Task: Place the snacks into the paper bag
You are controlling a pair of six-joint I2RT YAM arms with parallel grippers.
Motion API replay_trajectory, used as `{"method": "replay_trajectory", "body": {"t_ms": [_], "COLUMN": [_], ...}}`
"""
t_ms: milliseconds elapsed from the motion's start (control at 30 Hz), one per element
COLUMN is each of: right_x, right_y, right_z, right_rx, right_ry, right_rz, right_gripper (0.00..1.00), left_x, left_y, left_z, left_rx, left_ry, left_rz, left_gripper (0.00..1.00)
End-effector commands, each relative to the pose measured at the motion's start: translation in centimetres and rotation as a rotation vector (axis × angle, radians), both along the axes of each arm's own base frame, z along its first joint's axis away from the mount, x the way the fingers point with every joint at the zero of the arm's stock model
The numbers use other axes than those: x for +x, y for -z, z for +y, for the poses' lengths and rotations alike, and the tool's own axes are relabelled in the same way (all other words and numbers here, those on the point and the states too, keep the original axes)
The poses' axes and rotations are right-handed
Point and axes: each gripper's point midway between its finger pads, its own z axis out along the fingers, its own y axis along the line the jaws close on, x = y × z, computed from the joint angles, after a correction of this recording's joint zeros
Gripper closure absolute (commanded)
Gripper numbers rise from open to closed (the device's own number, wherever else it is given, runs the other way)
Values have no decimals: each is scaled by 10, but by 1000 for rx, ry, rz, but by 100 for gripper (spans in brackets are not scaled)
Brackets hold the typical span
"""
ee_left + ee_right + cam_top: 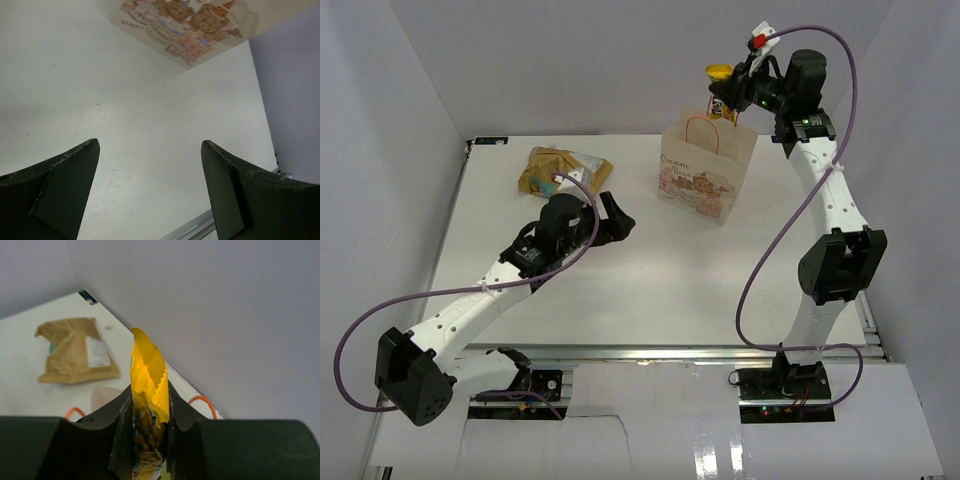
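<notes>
The beige paper bag point(708, 165) with a bear print and orange handles stands upright at the back of the table; its printed front also shows in the left wrist view point(190, 25). My right gripper point(728, 95) is shut on a yellow snack bar point(148, 390) and holds it in the air above the bag's opening. The bar point(720, 75) sticks up from the fingers. The big tan-gold snack bag point(560, 170) lies flat at the back left, also in the right wrist view point(75, 352). My left gripper point(150, 150) is open and empty, high over the table to the left of the paper bag.
Grey walls enclose the table on three sides. The table's metal front edge point(195, 227) shows just below my left fingers. An orange handle loop point(205, 402) of the paper bag shows beside my right fingers.
</notes>
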Motion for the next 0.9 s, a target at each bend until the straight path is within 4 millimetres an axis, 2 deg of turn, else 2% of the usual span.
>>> {"method": "replay_trajectory", "body": {"t_ms": [0,67,100,133,167,200,233,267,300,333,400,433,467,533,567,667,733,767,800,867], "right_x": [15,16,15,10,8,4,-3,-6,-11,-19,-28,-36,-45,-58,-67,-87,-99,-105,-105,-116], "right_y": [-6,13,23,23,38,41,37,45,44,38,39,33,37,36,39,42,46,49,51,60], "right_z": [-10,-9,-8,-8,-8,-8,-9,-10,-11,-12,-16,-17,-16,-23,-24,-34,-43,-43,-56,-62], "right_rx": [-97,-127,-134,-136,-144,-146,-144,-146,-143,-142,-139,-140,-140,-147,-144,-128,-123,-119,-116,-117], "right_ry": [78,61,53,48,40,38,34,32,28,22,10,-3,-39,-50,-81,-108,-103,-118,-92,-92], "right_rz": [-137,-113,-91,-91,-63,-57,-63,-41,-40,-44,-23,-30,-6,2,23,48,62,69,75,87], "right_gripper": [77,73,65,61,56,45,41,38,33,32,25,23,20,15,13,13,12,12,12,12], "left_x": [10,21,32,38,43,48,63,71,77,96,117,129,148,167,186,204,226,232,245,255], "left_y": [17,21,26,28,31,48,43,48,56,58,58,57,56,59,62,82,94,96,94,88], "left_z": [29,45,60,67,73,82,99,111,129,135,154,158,162,180,184,202,214,219,227,246], "left_rx": [-2,-39,-47,-78,-96,-81,-118,-111,-92,-78,-78,-74,-59,-41,-36,-58,-89,-100,-124,-181], "left_ry": [-150,-221,-274,-313,-338,-383,-462,-523,-589,-630,-687,-696,-706,-768,-787,-858,-876,-883,-893,-907], "left_rz": [123,183,215,252,283,353,376,401,446,462,461,445,431,427,434,524,547,549,537,522], "left_gripper": [7,7,7,7,7,7,7,7,7,7,7,7,7,7,7,7,7,7,7,7]}}
